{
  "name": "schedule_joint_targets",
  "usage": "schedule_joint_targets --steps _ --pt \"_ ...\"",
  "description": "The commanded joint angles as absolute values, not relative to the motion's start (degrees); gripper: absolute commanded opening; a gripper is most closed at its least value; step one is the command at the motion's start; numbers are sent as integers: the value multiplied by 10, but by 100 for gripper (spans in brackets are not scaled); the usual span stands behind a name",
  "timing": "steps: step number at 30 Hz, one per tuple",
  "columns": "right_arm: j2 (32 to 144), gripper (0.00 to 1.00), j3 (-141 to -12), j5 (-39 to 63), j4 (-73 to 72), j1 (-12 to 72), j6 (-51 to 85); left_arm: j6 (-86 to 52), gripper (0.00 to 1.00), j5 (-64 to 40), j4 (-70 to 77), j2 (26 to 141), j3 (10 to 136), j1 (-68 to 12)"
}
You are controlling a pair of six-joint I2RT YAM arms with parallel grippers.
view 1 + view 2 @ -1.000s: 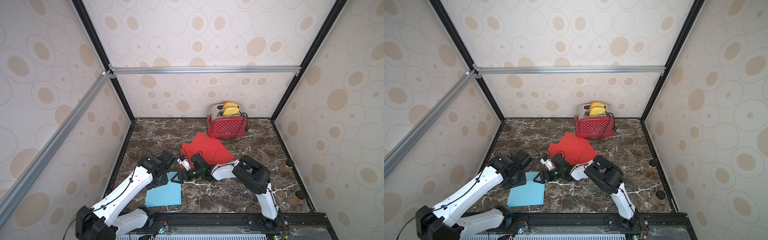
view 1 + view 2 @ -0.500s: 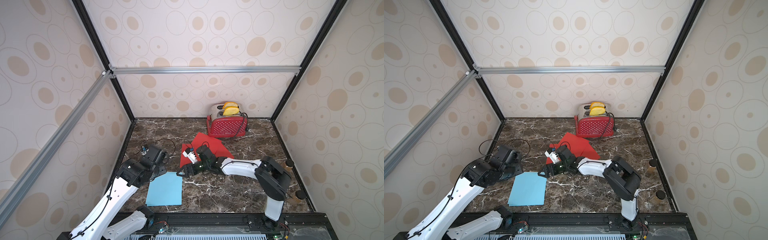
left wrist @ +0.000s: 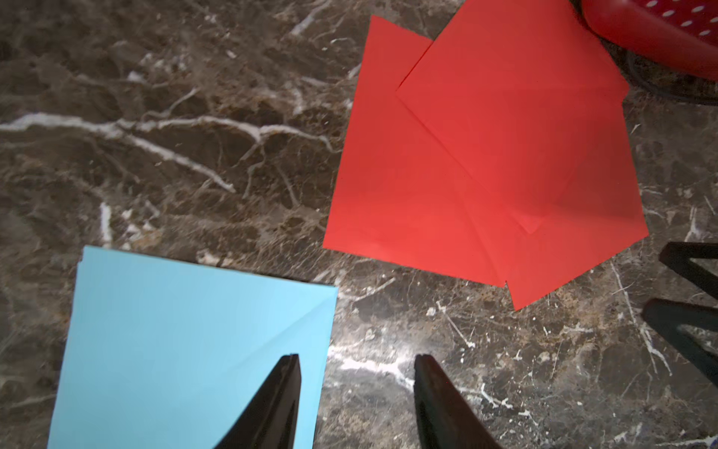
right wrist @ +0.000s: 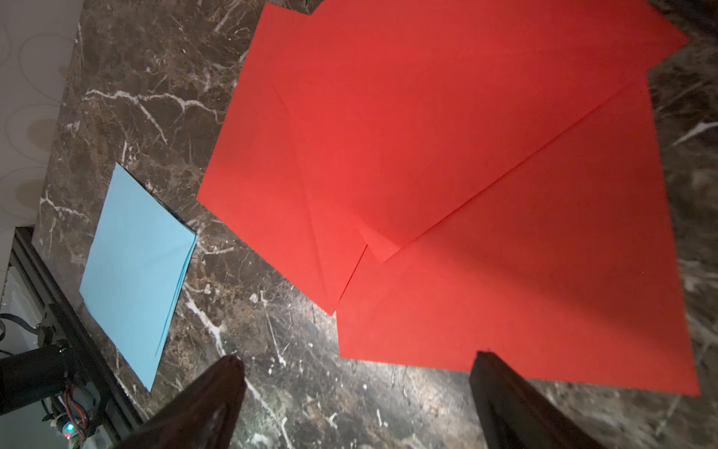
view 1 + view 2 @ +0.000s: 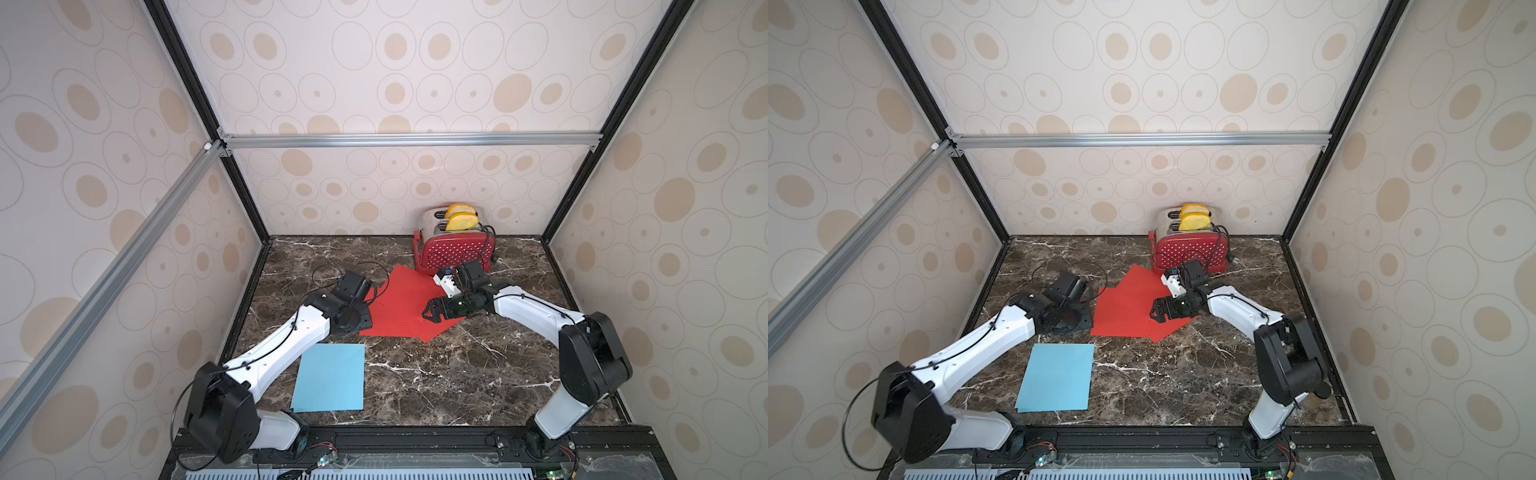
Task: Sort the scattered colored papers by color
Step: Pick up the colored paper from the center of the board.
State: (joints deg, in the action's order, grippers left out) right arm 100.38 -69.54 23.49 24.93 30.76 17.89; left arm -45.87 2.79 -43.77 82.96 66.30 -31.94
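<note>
Right claw (image 5: pixel 430 313): you have it spread wide with nothing between its fingers. In both top views it hangs over the right-hand edge of the red pile, just right of frame centre (image 5: pixel 1156 313). The right wrist view (image 4: pixel 357 359) shows one fingertip over bare marble and the other at a red sheet's edge. You cannot tell whether it touches the paper.
Left claw (image 3: pixel 356 359): you have it partly spread and holding nothing. Bare marble shows between its fingers, with one finger in front of the blue stack's corner. In the top views its wrist sits by the left edge of the red pile.
Red papers (image 5: pixel 399 303): three sheets lie flat and fanned, overlapping one another, at the centre of both top views (image 5: pixel 1125 307). The uppermost sheet has one small corner turned over (image 4: pixel 379 245).
Blue papers (image 5: pixel 330 376): these form a neat stack, lower left of centre in both top views (image 5: pixel 1057 376) and apart from the red pile. Several edges show along one side in the right wrist view (image 4: pixel 136 264).
Toaster (image 5: pixel 455 251): red with white dots, it stands upper right of the red pile, against the back wall. Two yellow slices (image 5: pixel 461 220) stand in its slots.
Counter (image 5: pixel 457 374): dark brown marble with white veins.
</note>
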Motion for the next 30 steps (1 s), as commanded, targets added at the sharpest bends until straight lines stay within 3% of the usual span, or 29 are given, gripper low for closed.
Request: schedule_joint_targets --steps 1,8,11,13,25,28,30 --pt "1067 96 -787 267 273 310 141 -405 52 27 -409 897 730 -321" --pt "1149 96 -854 276 279 270 135 -409 51 13 -384 1005 782 -319" --pt "1166 94 -851 287 260 247 147 -410 37 12 -375 1034 798 -317" --pt "1177 91 -848 294 245 234 149 -411 36 9 -378 1053 815 -312" --pt "1238 86 -932 323 223 220 177 -392 41 -9 -392 1119 873 -285" --pt "1248 80 -943 324 225 221 180 -392 41 -16 -390 1129 875 -279" --pt "1264 71 -954 329 227 220 183 -391 41 -19 -387 1134 875 -277"
